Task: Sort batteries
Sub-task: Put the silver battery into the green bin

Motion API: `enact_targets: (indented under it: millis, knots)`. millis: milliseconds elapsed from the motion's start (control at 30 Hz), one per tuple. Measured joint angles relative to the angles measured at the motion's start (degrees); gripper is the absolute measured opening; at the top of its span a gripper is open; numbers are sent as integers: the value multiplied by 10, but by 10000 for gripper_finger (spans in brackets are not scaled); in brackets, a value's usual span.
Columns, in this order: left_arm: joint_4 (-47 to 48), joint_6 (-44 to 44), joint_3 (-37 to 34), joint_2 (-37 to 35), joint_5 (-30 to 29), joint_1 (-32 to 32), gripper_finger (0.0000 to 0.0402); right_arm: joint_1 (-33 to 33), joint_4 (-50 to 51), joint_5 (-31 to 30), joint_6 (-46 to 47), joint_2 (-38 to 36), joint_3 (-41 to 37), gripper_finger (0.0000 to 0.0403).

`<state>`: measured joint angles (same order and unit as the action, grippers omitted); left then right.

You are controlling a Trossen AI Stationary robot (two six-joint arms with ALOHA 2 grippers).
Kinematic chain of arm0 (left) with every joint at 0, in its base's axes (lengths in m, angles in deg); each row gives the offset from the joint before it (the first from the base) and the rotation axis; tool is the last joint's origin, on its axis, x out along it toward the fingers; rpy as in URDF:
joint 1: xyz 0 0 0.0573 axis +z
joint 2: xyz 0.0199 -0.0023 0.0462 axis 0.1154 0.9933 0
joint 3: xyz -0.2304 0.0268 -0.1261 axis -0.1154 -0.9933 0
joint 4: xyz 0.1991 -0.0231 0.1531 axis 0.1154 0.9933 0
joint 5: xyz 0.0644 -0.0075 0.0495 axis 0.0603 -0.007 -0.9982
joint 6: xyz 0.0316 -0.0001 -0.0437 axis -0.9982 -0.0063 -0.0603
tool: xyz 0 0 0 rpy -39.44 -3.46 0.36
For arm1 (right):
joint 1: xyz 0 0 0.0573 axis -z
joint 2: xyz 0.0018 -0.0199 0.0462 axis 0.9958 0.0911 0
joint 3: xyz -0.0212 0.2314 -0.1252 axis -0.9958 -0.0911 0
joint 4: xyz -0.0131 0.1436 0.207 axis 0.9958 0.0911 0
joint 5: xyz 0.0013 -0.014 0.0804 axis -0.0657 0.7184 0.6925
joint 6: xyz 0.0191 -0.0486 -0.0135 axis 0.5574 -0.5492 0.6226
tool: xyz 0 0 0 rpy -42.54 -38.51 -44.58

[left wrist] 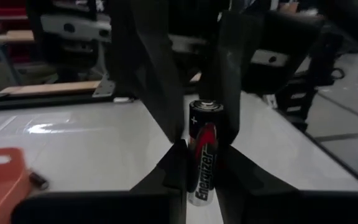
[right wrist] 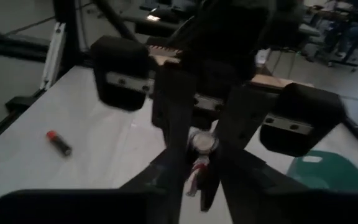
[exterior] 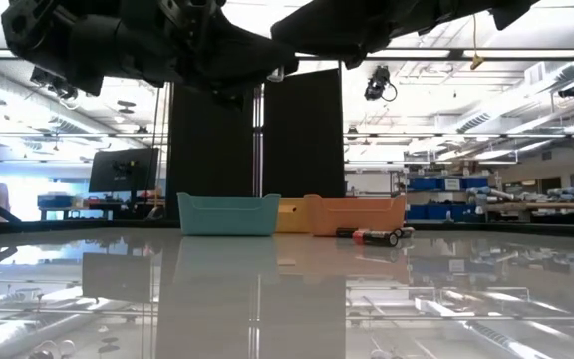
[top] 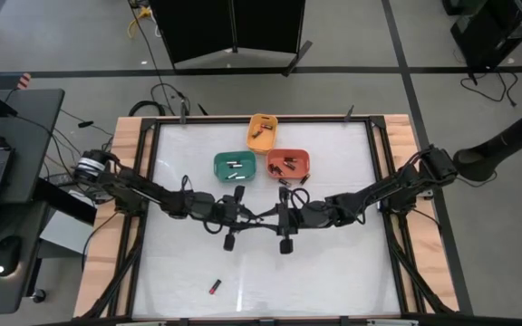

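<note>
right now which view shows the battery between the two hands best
The left wrist view: the battery fills the middle, label readable, the left hand clamped on its sides. The right wrist view shows only its silvery end. In the high and low views the arms hide it.

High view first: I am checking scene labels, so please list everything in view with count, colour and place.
yellow bin: one, table's far middle, batteries inside
green bin: one, in front of the yellow bin, batteries inside
orange-red bin: one, beside the green bin, batteries inside
loose batteries: a few, dark, by the orange-red bin
lone battery: one, red-tipped, near edge
held battery: one, black and red, between both grippers
table: one, white, wood-framed
left gripper: black, clamping the held battery, centre
right gripper: black, meeting it there
</note>
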<state>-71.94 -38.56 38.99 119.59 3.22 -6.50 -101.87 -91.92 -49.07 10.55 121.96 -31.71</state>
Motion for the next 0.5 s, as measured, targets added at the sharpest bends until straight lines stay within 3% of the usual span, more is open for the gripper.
enact_targets:
  millis: [133,300,500]
  knots:
    - [89,-12,0,-52,-30,0,55,0,2,-48,-5,-1,0,147]
    - [265,-12,0,-144,-58,15,55,0,47,-90,1,-17,0,167]
    - [521,11,12,-212,-71,111,55,0,99,-120,20,-44,0,167]
